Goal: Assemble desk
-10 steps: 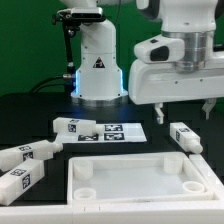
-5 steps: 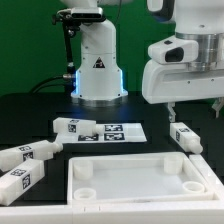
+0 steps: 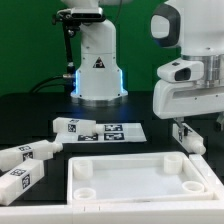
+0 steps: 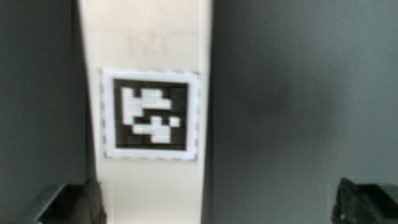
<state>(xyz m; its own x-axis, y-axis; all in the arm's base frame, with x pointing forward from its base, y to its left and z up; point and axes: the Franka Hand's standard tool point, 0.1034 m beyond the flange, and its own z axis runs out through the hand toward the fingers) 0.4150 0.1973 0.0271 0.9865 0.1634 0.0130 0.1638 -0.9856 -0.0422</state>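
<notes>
Bearing a black-and-white square tag, the white leg lies flat.

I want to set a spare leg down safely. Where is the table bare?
Bare: the dark table between the marker board and the single leg on the exterior view's right, and the strip behind the three legs, beside the robot base. Crowded: the exterior view's left, where those legs lie close.

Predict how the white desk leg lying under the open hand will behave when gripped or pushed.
The leg looks like rigid plastic, so probably stiff and light. Its flat faces suggest it slides rather than rolls. The smooth finish may be slightly slippery.
</notes>
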